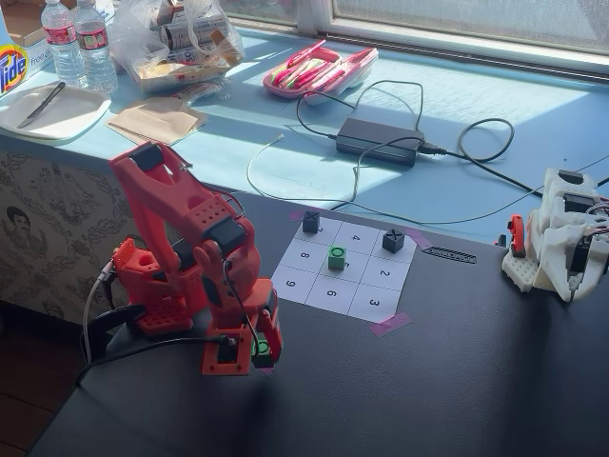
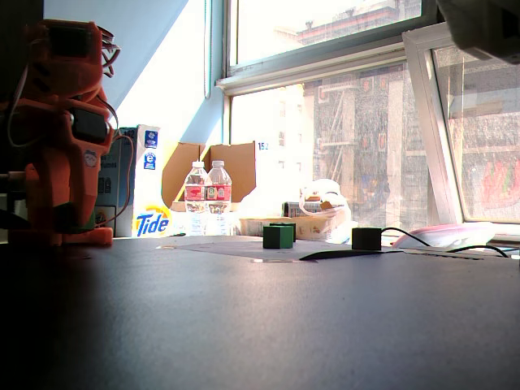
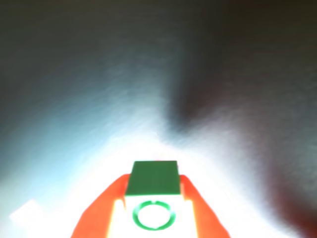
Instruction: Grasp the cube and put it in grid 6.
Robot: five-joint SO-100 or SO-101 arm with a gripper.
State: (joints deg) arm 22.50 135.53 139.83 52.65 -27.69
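Note:
My orange gripper (image 1: 257, 350) is shut on a bright green cube (image 1: 261, 347), low over the black table in front of the arm's base, left of and nearer than the sheet. In the wrist view the cube (image 3: 153, 177), ring mark on its near face, sits between the two orange fingers (image 3: 106, 208) of the gripper (image 3: 153, 183). A second green cube (image 1: 337, 255) stands on the middle cell of the white 3x3 sheet (image 1: 366, 303); it also shows in a fixed view (image 2: 278, 236). Grid 6 (image 1: 332, 293) is bare, in the sheet's near row.
Two dark cubes (image 1: 311, 222) (image 1: 393, 240) stand on the sheet's far row; one shows in a fixed view (image 2: 366, 238). A white device (image 1: 557, 238) sits at the table's right edge. A power adapter (image 1: 379, 140) with cables, a pink case (image 1: 319, 69) and bottles (image 1: 76, 43) lie on the blue ledge behind.

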